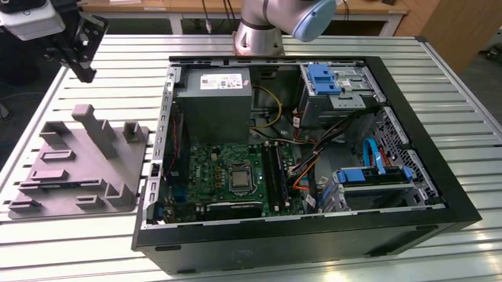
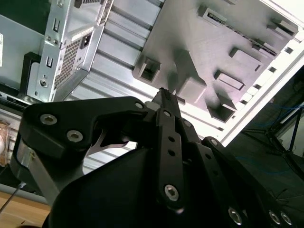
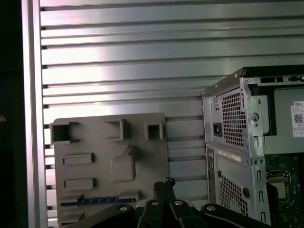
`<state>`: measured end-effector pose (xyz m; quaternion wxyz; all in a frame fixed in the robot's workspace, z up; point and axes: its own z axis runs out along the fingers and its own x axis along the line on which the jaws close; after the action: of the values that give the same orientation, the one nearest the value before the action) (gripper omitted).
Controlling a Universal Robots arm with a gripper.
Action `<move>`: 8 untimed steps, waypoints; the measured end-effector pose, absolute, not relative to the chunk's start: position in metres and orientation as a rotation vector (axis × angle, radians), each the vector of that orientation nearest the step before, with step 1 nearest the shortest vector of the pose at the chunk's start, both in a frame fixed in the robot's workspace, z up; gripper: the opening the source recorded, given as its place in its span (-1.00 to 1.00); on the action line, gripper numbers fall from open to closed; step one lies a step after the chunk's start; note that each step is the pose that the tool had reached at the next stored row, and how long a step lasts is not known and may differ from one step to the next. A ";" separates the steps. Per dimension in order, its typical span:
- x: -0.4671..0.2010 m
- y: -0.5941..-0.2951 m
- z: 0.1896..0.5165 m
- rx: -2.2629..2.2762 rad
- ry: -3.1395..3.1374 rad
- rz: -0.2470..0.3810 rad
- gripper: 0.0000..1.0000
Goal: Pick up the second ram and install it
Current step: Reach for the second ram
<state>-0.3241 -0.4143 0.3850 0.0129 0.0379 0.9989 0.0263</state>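
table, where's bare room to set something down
Bare table between fixture, case and arm base; another strip on the exterior view's right of the case. Crowded inside the case: cables, drives.

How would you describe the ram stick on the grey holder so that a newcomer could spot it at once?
Beside the open computer case, on the slatted metal table, lies a grey moulded holder. In the first wrist view, the ram stick is the long thin strip in a slot near one edge of it. It is the only blue thing on that grey block.
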 end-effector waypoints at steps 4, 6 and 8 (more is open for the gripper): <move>-0.333 -0.415 0.385 0.118 3.112 0.082 -0.80; -0.337 -0.415 0.385 0.118 3.112 0.082 -0.80; -0.341 -0.415 0.385 0.118 3.113 0.082 -0.80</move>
<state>-0.3405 -0.4154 0.3846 0.0129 0.0379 0.9989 0.0262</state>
